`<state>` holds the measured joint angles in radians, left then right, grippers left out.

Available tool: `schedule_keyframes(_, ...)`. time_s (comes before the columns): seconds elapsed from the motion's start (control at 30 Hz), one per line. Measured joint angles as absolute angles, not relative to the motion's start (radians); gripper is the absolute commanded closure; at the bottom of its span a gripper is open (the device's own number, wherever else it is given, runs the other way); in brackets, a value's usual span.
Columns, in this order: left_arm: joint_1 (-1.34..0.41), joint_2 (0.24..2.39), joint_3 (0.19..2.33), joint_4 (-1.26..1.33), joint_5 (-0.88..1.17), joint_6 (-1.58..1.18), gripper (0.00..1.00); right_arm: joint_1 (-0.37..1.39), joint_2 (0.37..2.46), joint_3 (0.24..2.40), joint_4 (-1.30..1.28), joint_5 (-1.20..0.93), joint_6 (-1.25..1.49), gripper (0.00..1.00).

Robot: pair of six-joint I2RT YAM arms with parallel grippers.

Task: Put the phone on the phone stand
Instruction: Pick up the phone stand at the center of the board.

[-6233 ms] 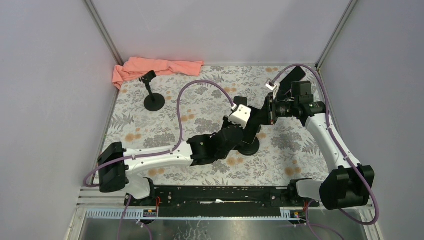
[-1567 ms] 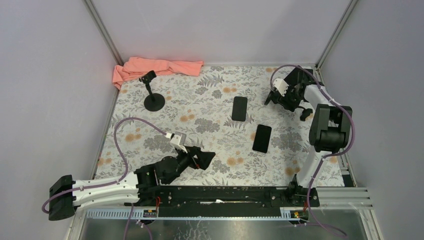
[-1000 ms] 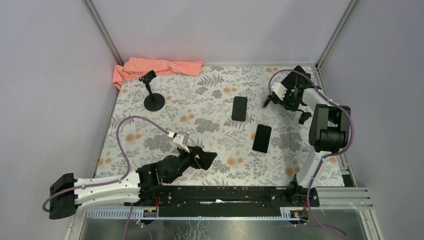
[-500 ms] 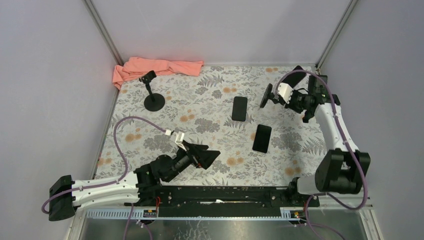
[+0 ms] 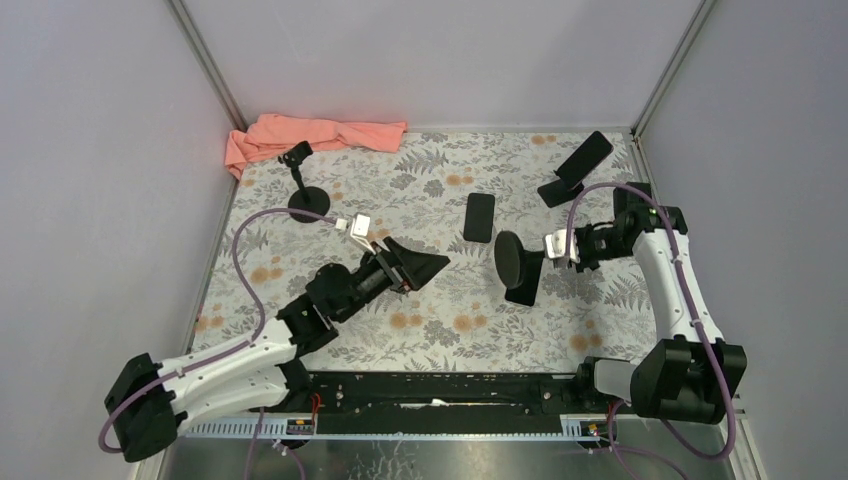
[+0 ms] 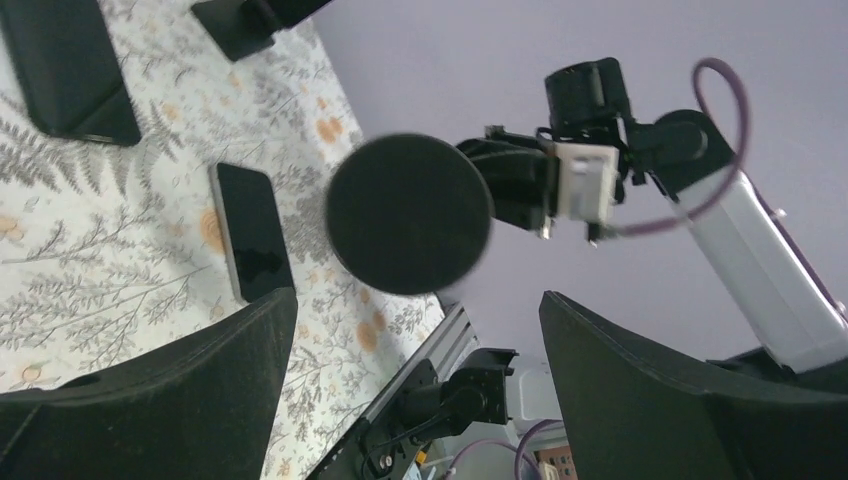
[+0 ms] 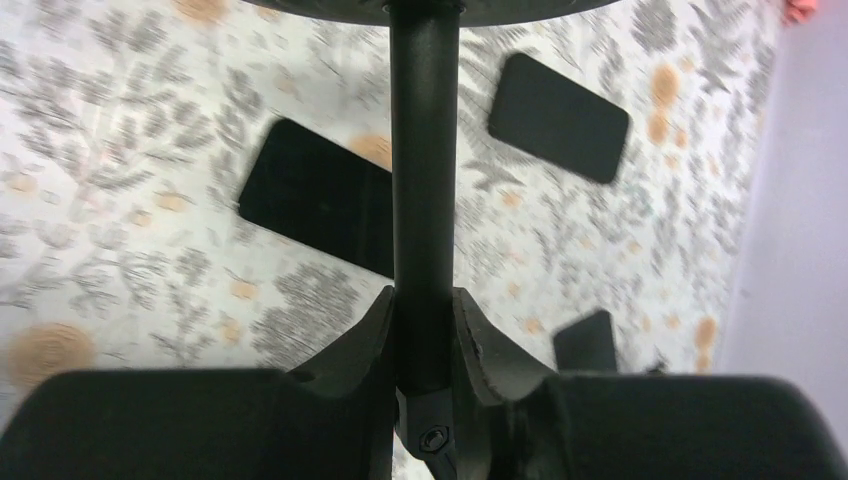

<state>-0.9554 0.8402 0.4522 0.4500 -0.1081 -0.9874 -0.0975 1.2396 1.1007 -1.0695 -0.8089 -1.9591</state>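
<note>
two phones are laid flat: far phone (image 5: 479, 216) and near phone (image 6: 250, 232). the phone stand (image 5: 515, 258) is clamped by its stem in the right gripper (image 7: 423, 320) and tipped sideways above the near phone, seemingly for repositioning. the left gripper (image 5: 425, 265) is spread wide and empty, likely readied for pickup.

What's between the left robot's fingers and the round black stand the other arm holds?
Only bare flowery tablecloth, as the top view shows. The left gripper, fingers open, faces the stand across that gap.
</note>
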Motion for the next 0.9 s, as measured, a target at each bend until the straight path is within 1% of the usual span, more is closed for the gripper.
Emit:
schedule_keyframes(0.13, -0.875, 0.947, 0.486, 0.442, 0.002, -1.050, 0.06, -0.078, 1.232, 1.061, -1.158, -0.838, -2.024, 1.00)
schedule_keyframes(0.2, -0.856, 1.005, 0.541, 0.409, 0.043, -1.081, 0.07, -0.058, 1.221, 1.044, -1.176, -0.836, -2.042, 1.00)
schedule_keyframes(0.27, -0.850, 1.053, 0.595, 0.385, 0.068, -1.119, 0.15, -0.038, 1.210, 1.032, -1.179, -0.824, -2.052, 1.00)
schedule_keyframes(0.3, -0.850, 1.077, 0.619, 0.376, 0.077, -1.145, 0.16, -0.027, 1.204, 1.026, -1.177, -0.813, -2.057, 1.00)
schedule_keyframes(0.4, -0.852, 1.142, 0.670, 0.341, 0.102, -1.210, 0.17, 0.011, 1.196, 1.017, -1.163, -0.765, -2.065, 1.00)
schedule_keyframes(0.57, -0.871, 1.233, 0.743, 0.210, 0.093, -1.299, 0.20, 0.072, 1.196, 1.017, -1.138, -0.690, -2.072, 1.00)
schedule_keyframes(0.67, -0.883, 1.320, 0.834, 0.089, 0.086, -1.362, 0.20, 0.108, 1.198, 1.022, -1.131, -0.649, -2.073, 1.00)
schedule_keyframes(0.9, -0.931, 1.439, 0.965, -0.031, 0.078, -1.422, 0.21, 0.202, 1.222, 1.062, -1.098, -0.551, -2.074, 1.00)
